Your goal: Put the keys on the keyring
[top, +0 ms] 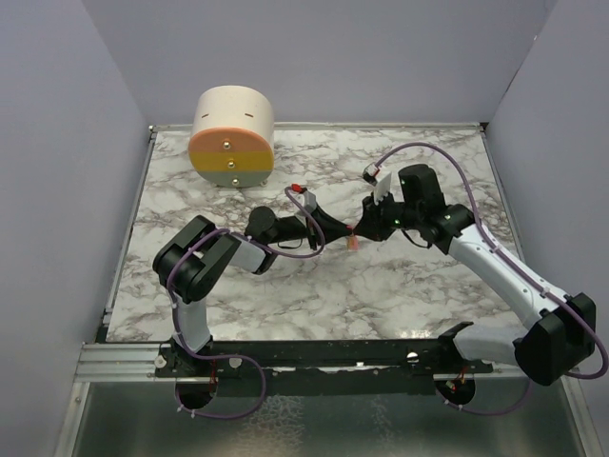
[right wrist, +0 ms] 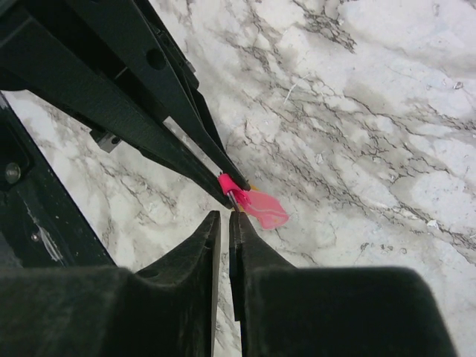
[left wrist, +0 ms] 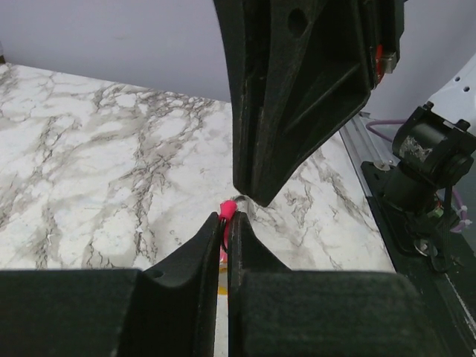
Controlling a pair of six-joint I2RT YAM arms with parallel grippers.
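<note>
Two hands meet tip to tip over the middle of the marble worktop [top: 285, 295], and the keyring [right wrist: 262, 208] sits between them. The left hand [left wrist: 226, 220] is closed on it. Its wrist view shows the fingers pressed together with one end of the bright pink strap pinched at their very tips. From the right wrist, those left fingers [right wrist: 149, 111] slant in from the upper left. The rest of the strap trails free from their tips toward the lower right, above the marble. The right hand [right wrist: 225, 217] points straight at that clamped end from below, its tips just beside the pink. Its fingers stand only a thin slit apart, and I cannot tell whether they pinch anything or touch the strap. A yellow-orange sliver [right wrist: 253, 187] peeks out at the strap's upper edge, too small to say that it is the key. Well apart from both hands, a cream-and-orange cylinder [top: 232, 136] lies at the worktop's far left corner.
</note>
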